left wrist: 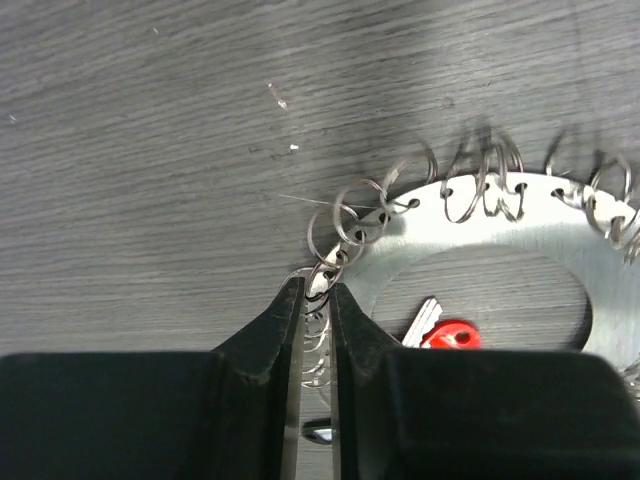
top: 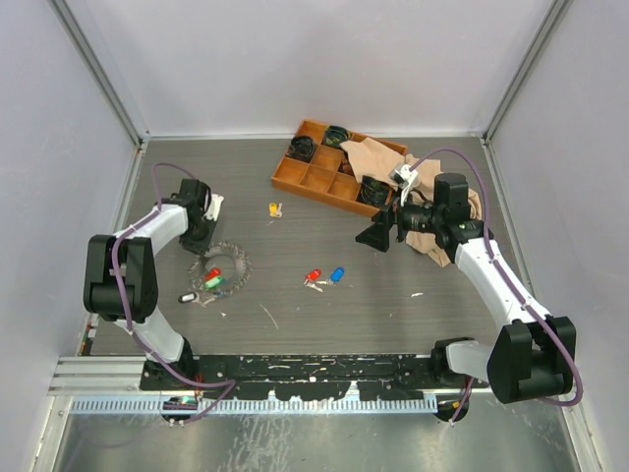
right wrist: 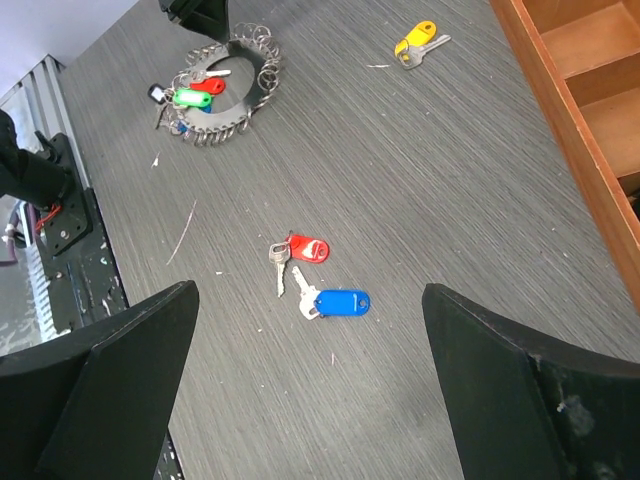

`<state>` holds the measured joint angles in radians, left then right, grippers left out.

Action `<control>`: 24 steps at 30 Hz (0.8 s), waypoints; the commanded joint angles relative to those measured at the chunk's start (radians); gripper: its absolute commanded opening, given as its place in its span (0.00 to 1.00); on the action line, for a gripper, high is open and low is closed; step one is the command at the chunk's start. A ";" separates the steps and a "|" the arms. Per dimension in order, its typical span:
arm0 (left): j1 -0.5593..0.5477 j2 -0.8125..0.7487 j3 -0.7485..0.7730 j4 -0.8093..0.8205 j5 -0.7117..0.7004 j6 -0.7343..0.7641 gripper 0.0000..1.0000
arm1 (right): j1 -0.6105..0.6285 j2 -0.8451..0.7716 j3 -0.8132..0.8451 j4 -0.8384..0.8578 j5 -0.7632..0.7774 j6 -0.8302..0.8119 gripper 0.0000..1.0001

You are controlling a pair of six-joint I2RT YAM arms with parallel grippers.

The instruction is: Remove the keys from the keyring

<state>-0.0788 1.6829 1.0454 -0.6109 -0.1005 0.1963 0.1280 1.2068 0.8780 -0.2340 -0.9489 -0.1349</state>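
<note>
**Pinching 1 rim loop of the keyring: left hand engaged, right hand idle**

Keyring [left wrist: 520,225] lies flat on the counter [top: 324,329], left side, just in front of the left arm. In the left wrist view it reads as a thin flat metal annulus. Its outer edge is drilled with holes, each carrying small wire loops [left wrist: 352,215]. At least 2 keys sit at it: a red-capped key [left wrist: 450,333] inside the opening and a green-capped key [right wrist: 190,97] beside it.

Left hand [left wrist: 316,300]: fingers nearly together, clenched on 1 loop at the keyring's rim. Right hand [right wrist: 310,385]: released, fingers wide apart, hovering well away over the mid-counter.

Off the ring are 3 loose keys: red-tagged [right wrist: 305,249] and blue-tagged [right wrist: 335,301] side by side, and yellow-tagged [right wrist: 415,38] nearer the orange tray [top: 295,179].

Handling (judgement): light, rigid, slick metal. The plate will probably skate on the counter under any tug, and the loops are springy and tiny. Best holds: anchor on bare plate rim between loops, and pull a key by its plastic cap.
</note>
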 commanded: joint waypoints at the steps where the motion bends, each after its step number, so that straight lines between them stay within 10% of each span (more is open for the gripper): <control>1: 0.010 -0.003 0.052 -0.005 0.032 -0.003 0.08 | 0.007 -0.005 0.050 -0.004 0.004 -0.024 1.00; 12: -0.018 -0.141 0.067 -0.072 0.288 -0.188 0.00 | 0.010 0.006 0.043 -0.006 -0.088 -0.045 1.00; 24: -0.157 -0.315 -0.178 0.233 0.463 -0.599 0.00 | 0.077 0.020 -0.125 0.259 -0.197 -0.036 1.00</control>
<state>-0.2016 1.4212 0.9123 -0.5396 0.2749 -0.2287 0.1650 1.2209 0.8070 -0.1497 -1.1061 -0.1669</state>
